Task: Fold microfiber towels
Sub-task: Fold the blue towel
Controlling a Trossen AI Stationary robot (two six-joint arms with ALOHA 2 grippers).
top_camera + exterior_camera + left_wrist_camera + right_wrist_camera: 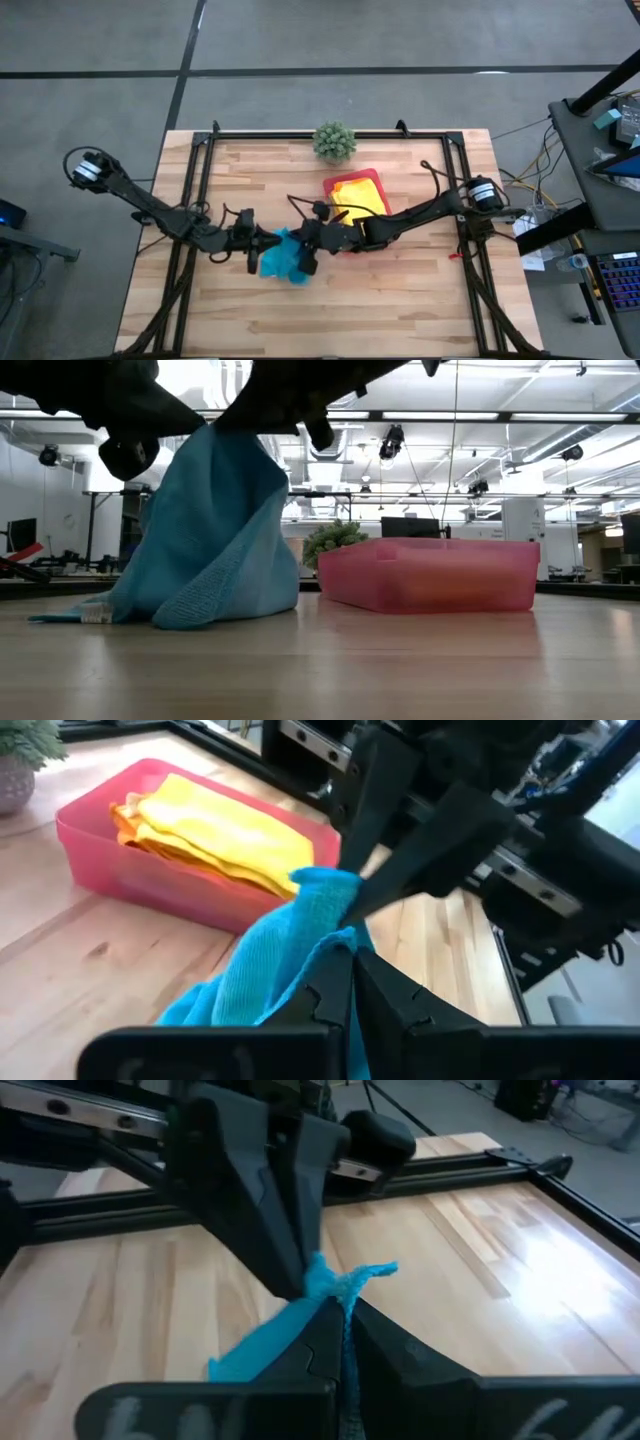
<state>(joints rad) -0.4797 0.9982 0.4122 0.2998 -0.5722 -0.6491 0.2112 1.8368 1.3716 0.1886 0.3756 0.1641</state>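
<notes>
A turquoise blue towel [283, 257] hangs bunched near the middle of the wooden table [400, 310], its top edge lifted and its lower folds resting on the wood. The left gripper [258, 243] and the right gripper [305, 243] meet at that raised edge, almost touching, each with fingers pressed together pinching the cloth. From that edge the cloth drapes down and toward the left arm's side. Neither arm is nearer; spreading the towel would likely mean drawing the two apart along the edge. Just beyond, on the right arm's side, a pink tray [336, 186] holds a yellow towel [363, 200] over an orange one [128, 820]. A small potted plant [334, 141] stands behind it.
</notes>
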